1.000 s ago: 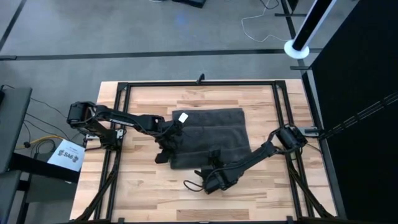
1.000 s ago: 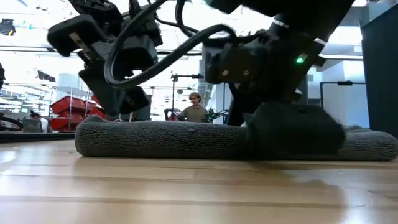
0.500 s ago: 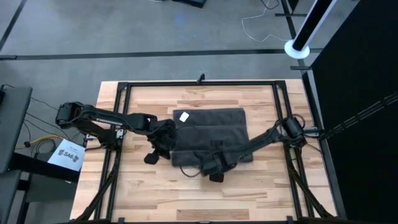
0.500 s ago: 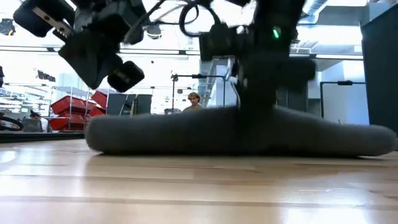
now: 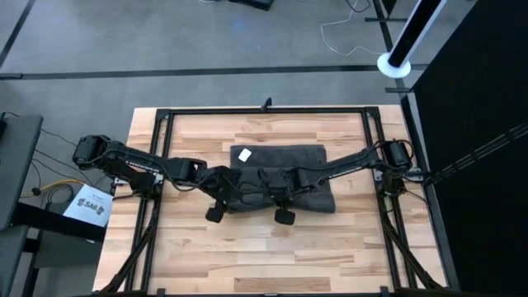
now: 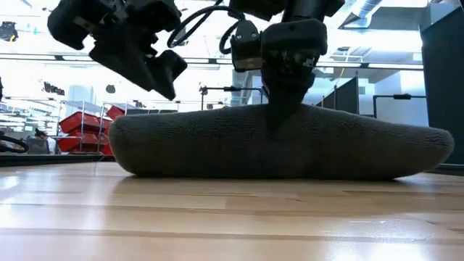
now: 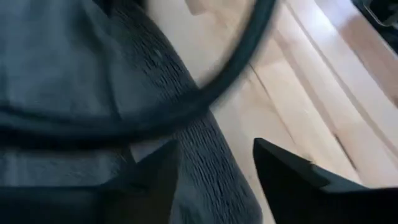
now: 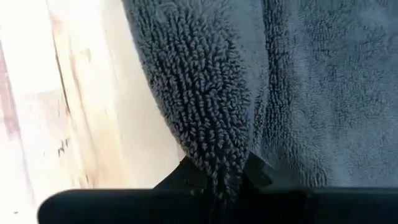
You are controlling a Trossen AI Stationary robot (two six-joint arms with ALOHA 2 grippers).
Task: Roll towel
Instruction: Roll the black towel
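Right gripper (image 8: 214,180) pinches a fold of the towel (image 5: 285,177): wrist view shows terry pile squeezed between the two dark fingers (image 8: 171,180), wooden table (image 8: 81,93) off to one side. Left gripper (image 7: 214,168) has its fingers apart, a clear gap between them, one fingertip (image 7: 286,168) over bare wood, the other against the towel's edge (image 7: 205,162); a dark cable (image 7: 236,56) crosses that view, blurred.

High view: towel lies mid-table, slightly toward the far side, folded into a thick band, small white label (image 5: 243,154) on its far left corner. Both arms reach in from the sides and meet at the towel's near edge, left gripper (image 5: 224,196) at the near left corner, right gripper (image 5: 276,194) just beside it toward the middle. Black frame rails (image 5: 161,165) run round the tabletop (image 5: 190,256). White sheet (image 5: 91,205) sits off the table's left edge.

Low view gives what overhead does not: towel (image 6: 348,148) is a fat hump, raised in the middle, tapering to the right end, near edge resting on the wood. Right gripper (image 6: 284,119) comes down from above and bites into its top at centre. Left gripper (image 6: 163,76) hangs above the hump's left end, not clearly touching there. Red bins (image 6: 87,123) in the room behind.
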